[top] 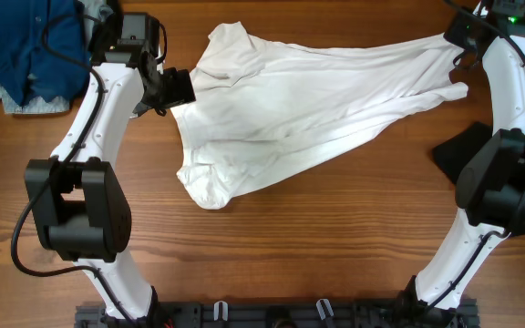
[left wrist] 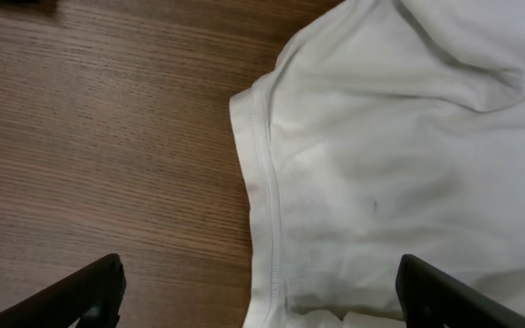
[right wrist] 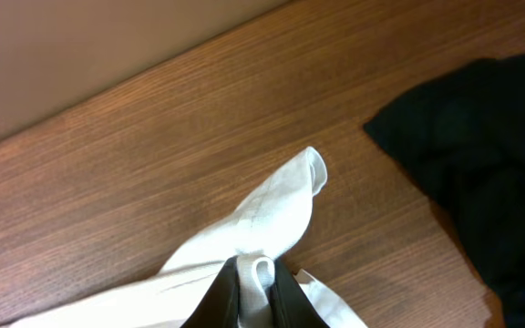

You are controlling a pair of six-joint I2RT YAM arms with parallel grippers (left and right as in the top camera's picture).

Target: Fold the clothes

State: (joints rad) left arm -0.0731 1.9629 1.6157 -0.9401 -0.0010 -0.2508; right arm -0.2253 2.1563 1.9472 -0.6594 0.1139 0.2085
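A large white wrinkled shirt (top: 299,109) lies stretched across the middle of the wooden table. My right gripper (right wrist: 256,290) is shut on a bunched corner of the white shirt (right wrist: 272,214), at the shirt's far right end (top: 452,46). My left gripper (left wrist: 261,296) hangs open over the shirt's hemmed left edge (left wrist: 262,173), one finger over bare wood, the other over cloth, not touching. In the overhead view the left gripper (top: 177,88) sits at the shirt's left side. A black garment (right wrist: 481,173) lies at the right.
A blue garment (top: 27,46) with a grey piece beneath it lies at the table's far left corner. The black garment (top: 458,150) sits near the right arm's base. A light wall runs behind the table's far edge (right wrist: 108,100).
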